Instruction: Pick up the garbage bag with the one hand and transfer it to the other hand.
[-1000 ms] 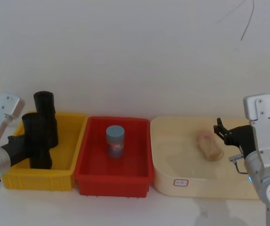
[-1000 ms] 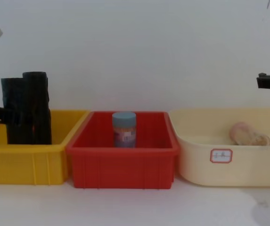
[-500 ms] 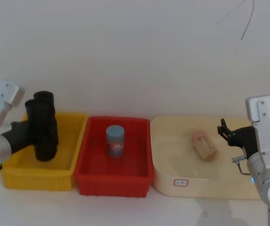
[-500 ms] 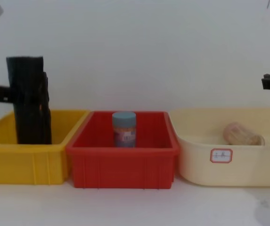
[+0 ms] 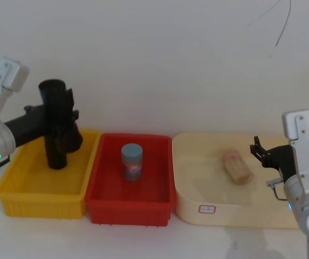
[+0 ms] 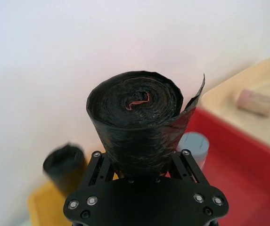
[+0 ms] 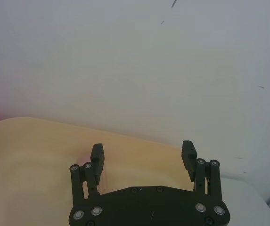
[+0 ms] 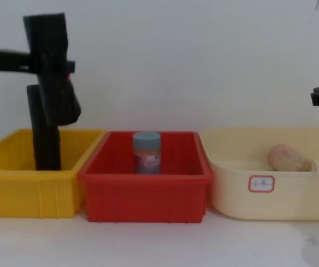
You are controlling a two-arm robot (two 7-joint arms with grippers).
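a second ago your thick black crinkly roll of garbage bags (image 8: 45, 41) stood in the yellow plastic bin (image 8: 14, 189). now it hangs upright above that bin, its lower end clear of the rim, with a loose flap trailing at its side. the left gripper (image 6: 140, 156), long and black on a silver wrist with a green light, has its fingers clenched on the roll around its middle. so the pickup looks done and the handover is what remains.

the right gripper (image 7: 143, 150), black on a silver wrist, has hardly shifted. it hovers over the right side of the cream-coloured tray (image 8: 293, 194), fingers spread wide and holding nothing, well apart from the bag. you would need to bring the two together, and the free upper part of the roll looks like the place for the second grip.

the yellow bin keeps the slimmer, smoother black roll (image 8: 45, 147), standing upright. the red plastic bin (image 8: 145, 194) beside it holds one small jar with a blue lid (image 8: 147, 151), also upright. the cream tray holds a pale pinkish cylinder (image 8: 290, 158) lying on its side, which has rocked a little. all three containers sit side by side on the white table (image 8: 148, 245).
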